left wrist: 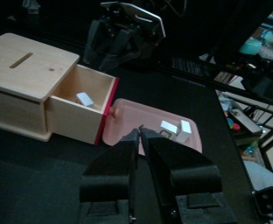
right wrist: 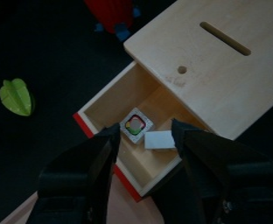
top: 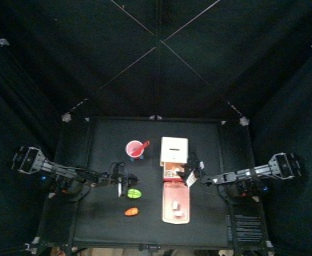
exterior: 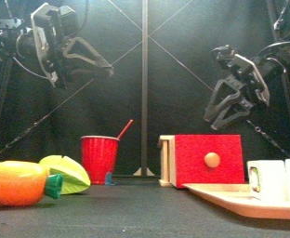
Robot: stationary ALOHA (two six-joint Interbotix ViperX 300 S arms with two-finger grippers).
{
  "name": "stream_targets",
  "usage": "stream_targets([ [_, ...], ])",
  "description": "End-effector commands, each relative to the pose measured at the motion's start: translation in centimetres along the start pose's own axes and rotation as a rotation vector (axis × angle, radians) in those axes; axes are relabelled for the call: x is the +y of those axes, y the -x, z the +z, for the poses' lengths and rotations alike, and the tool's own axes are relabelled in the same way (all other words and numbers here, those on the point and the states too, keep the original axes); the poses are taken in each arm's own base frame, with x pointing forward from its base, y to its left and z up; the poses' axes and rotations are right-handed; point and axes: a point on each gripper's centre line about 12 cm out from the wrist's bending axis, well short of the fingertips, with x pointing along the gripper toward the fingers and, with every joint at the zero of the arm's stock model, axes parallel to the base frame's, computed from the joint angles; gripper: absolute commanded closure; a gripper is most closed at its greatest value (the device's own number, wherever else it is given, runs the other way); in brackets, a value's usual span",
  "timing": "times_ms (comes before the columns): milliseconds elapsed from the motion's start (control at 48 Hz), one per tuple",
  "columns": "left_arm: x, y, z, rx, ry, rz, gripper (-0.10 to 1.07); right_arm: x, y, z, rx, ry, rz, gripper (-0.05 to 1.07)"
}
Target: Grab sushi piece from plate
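The salmon-pink plate (top: 179, 203) lies front of centre; it also shows in the front view (exterior: 234, 199) and the left wrist view (left wrist: 139, 116). Whitish sushi pieces (left wrist: 171, 129) lie on it, seen large in the front view (exterior: 267, 178). My right gripper (right wrist: 153, 144) is open above the cream box's open drawer (right wrist: 109, 109). A white sushi piece (right wrist: 160, 140) shows between its jaws, beside a patterned piece (right wrist: 136, 124); it rests in the drawer. My left gripper (left wrist: 140, 150) is shut and empty, raised left of the plate (exterior: 75, 51).
The cream box (top: 174, 150) with a red drawer front (exterior: 207, 160) stands behind the plate. A red cup (exterior: 100, 158) with a straw stands left of it. A green blob (top: 133, 192) and an orange blob (top: 131, 211) lie at the front left.
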Motion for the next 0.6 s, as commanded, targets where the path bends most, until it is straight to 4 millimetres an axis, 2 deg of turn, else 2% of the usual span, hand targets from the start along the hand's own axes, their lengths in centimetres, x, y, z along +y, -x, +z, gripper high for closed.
stream_targets([
  [0,-0.3,-0.3,1.0,-0.034,0.005,-0.005,0.42,1.0,0.5,0.3,-0.008,0.004,0.045,0.17],
  [146,-0.2,-0.3,1.0,-0.033,0.003,-0.003,0.42,3.0,1.4,-0.3,0.021,0.053,0.167,0.17],
  [354,-0.2,-0.3,1.0,-0.032,0.004,-0.003,0.42,6.2,2.4,-3.4,0.164,0.153,0.385,0.17],
  [583,-0.3,-0.3,0.9,-0.031,0.005,-0.004,0.42,7.3,1.6,-5.8,0.281,0.171,0.423,0.17],
])
